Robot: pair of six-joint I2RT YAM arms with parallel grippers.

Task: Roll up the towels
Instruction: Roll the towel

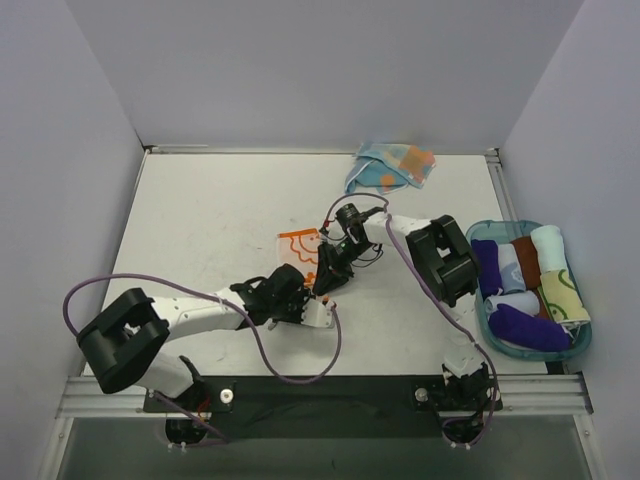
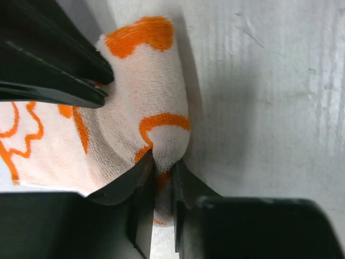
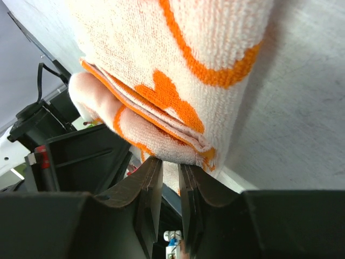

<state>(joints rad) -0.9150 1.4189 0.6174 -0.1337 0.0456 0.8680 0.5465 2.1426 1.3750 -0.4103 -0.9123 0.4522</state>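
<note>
The white towel (image 1: 298,245) with orange cloud prints lies mid-table, partly rolled up at its near end. My left gripper (image 1: 303,292) is shut on a fold of that roll (image 2: 145,81), the cloth pinched between its jaws (image 2: 163,181). From the far side my right gripper (image 1: 323,283) is shut on the same towel's layered edge (image 3: 178,65), with cloth showing between its jaws (image 3: 170,168). The two grippers sit close together at the roll. The light blue towel (image 1: 390,167) with orange and yellow dots lies crumpled at the back of the table.
A blue basket (image 1: 583,345) at the right edge holds several rolled cloths, purple, white and brown. Grey walls close in the table on three sides. A purple cable (image 1: 300,375) loops from the left arm over the near table.
</note>
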